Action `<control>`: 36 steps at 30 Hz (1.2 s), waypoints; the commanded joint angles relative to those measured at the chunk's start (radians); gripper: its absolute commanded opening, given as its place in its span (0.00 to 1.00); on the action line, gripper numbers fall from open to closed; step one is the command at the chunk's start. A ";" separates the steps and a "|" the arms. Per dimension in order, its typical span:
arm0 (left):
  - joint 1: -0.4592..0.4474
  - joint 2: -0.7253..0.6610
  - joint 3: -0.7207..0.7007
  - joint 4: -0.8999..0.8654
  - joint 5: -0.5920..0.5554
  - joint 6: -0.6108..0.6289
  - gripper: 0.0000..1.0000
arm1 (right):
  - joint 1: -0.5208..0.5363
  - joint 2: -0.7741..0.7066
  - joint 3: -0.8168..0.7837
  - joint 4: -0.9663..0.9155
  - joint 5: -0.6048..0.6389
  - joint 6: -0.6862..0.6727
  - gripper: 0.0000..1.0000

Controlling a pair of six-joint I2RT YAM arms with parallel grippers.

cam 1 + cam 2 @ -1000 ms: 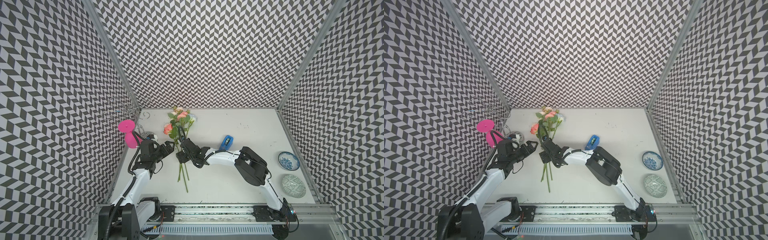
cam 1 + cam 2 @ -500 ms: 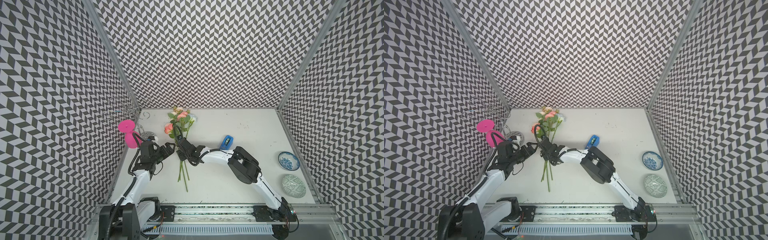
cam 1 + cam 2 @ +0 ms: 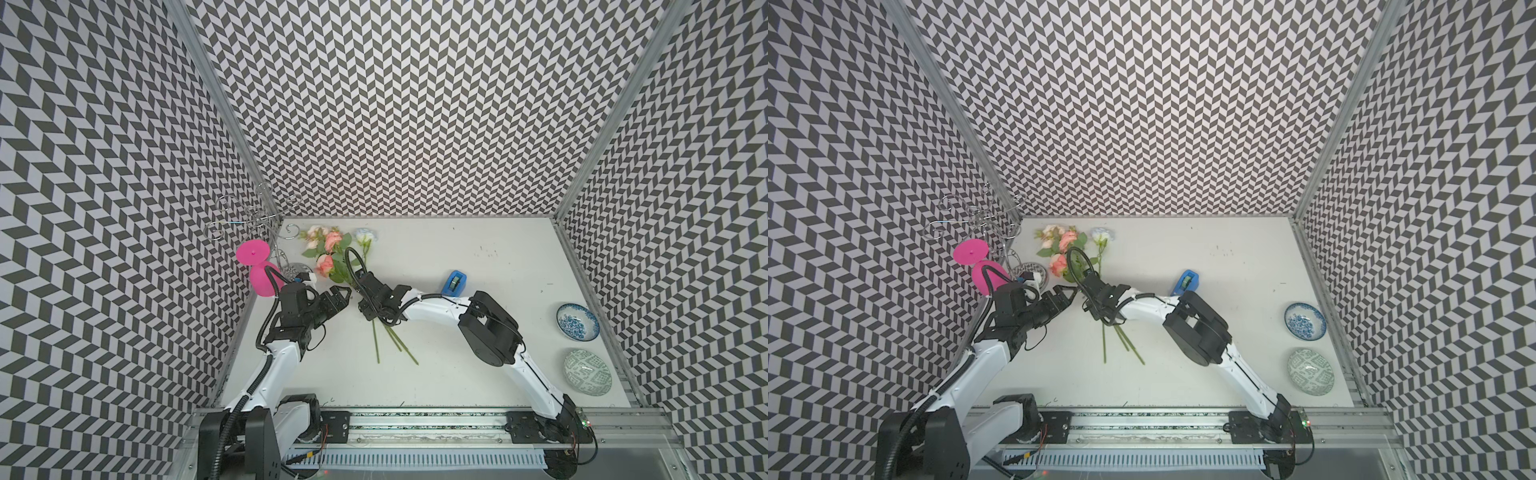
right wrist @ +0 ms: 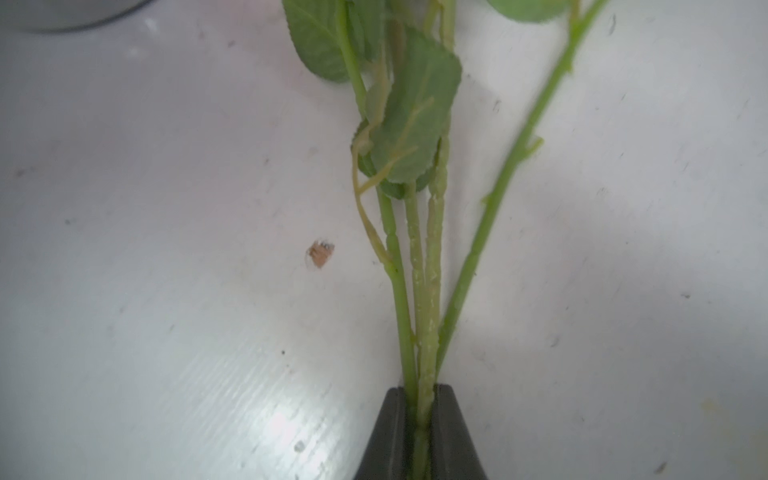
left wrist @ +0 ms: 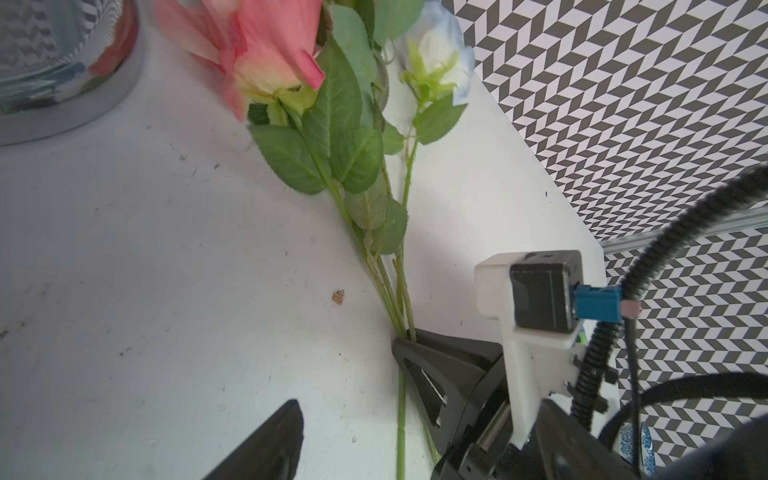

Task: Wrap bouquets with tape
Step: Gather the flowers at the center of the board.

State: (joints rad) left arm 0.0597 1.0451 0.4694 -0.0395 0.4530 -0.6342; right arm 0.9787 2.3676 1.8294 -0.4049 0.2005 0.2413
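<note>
Currently early stage: right gripper (image 4: 422,399) clenched on bunched artificial rose stems (image 4: 419,291) lying on white table (image 3: 478,374), blooms near pink goblet (image 3: 259,280). Left gripper (image 3: 341,294) spread wide, empty, just beside. Blue tape dispenser (image 3: 454,282) untouched, well apart. No tape on stems yet. No readable writing.

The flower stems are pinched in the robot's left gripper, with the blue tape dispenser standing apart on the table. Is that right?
No: the right gripper is shut on the flower stems, as the right wrist view shows. The left gripper is open beside them. The blue tape dispenser does stand apart on the table.
</note>
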 commanded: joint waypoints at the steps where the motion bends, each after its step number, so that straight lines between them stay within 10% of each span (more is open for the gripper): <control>1: 0.007 -0.008 0.018 0.004 0.006 0.014 0.88 | -0.038 -0.019 -0.053 -0.202 -0.080 -0.064 0.10; 20: -0.133 0.018 0.094 0.005 -0.035 0.028 0.85 | -0.157 -0.301 -0.455 -0.320 -0.079 -0.309 0.08; 29: -0.167 0.011 0.097 0.023 -0.038 0.007 0.85 | -0.169 -0.309 -0.440 -0.344 -0.069 -0.318 0.24; 36: -0.172 0.000 0.097 0.030 -0.026 -0.007 0.86 | -0.171 -0.300 -0.472 -0.386 -0.034 -0.348 0.14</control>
State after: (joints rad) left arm -0.1051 1.0706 0.5411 -0.0380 0.4274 -0.6262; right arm 0.8150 2.0224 1.4021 -0.6876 0.1390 -0.0788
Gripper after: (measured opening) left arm 0.859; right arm 0.145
